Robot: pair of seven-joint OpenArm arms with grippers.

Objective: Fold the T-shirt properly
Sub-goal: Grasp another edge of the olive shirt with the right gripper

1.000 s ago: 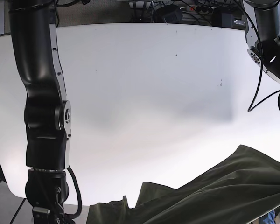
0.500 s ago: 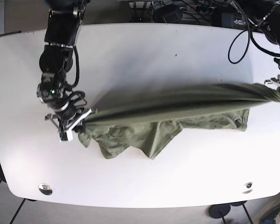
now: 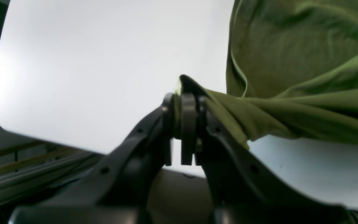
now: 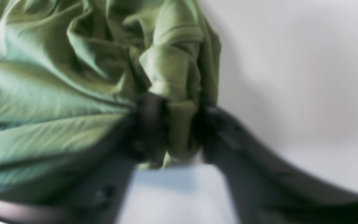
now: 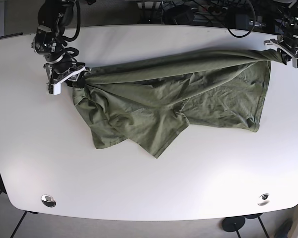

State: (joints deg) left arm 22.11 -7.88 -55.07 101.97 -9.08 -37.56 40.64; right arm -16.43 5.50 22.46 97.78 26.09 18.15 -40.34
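Base view: one T-shirt, two end effectors on it, right opening at 9, left pinching at 2; right wrist blurred.

— Any writing you can make out from here? A brand on the T-shirt, a label on the table?

— Nothing legible. The cloth near the left gripper is plain green, and the right wrist view is too blurred.
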